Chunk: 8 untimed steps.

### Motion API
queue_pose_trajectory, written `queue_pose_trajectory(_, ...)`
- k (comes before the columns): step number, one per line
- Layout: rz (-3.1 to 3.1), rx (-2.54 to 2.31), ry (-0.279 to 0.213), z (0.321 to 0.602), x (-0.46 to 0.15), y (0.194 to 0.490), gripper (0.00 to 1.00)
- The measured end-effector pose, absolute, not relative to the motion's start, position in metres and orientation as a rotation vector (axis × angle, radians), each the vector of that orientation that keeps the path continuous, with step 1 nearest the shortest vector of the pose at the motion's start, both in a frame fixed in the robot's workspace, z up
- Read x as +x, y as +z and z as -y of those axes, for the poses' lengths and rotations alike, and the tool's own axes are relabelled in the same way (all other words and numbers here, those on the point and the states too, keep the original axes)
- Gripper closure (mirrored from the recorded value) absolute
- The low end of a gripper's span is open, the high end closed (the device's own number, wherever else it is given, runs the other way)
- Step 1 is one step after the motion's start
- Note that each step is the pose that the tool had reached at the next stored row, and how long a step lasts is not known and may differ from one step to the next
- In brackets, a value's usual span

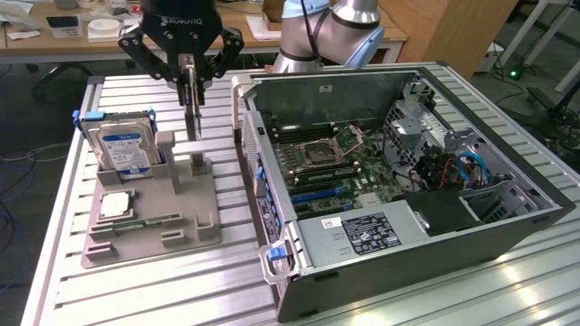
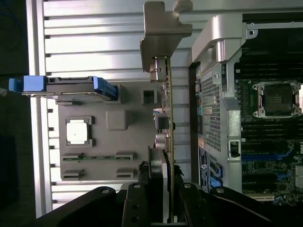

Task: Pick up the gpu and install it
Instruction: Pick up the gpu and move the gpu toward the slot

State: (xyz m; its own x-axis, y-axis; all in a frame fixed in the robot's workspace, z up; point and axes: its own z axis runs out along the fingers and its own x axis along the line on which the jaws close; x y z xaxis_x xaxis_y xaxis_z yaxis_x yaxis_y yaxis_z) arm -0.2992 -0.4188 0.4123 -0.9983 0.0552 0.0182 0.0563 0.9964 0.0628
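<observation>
Gpu, a thin flat green circuit card with a silver metal end bracket, is observed held upright and edge-on in the black two-finger gripper. The jaws are noted as partly closed, clamped on both faces of the card near its upper edge. The card is positioned over the upright post of the grey moulded fixture tray; whether its lower edge is touching the post's slot cannot be told. A boxy hard drive with a blue-white label, a square silver processor chip and a narrow green memory stick are seated in the same tray. The open dark-grey computer case lies just beside the tray on the slatted aluminium table, with its green motherboard exposed.
</observation>
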Motion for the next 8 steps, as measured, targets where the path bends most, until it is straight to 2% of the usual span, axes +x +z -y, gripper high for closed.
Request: queue_pose_trajectory(8, 3.122, -0.087, -0.099, 0.419, -0.280, 0.412, 0.72)
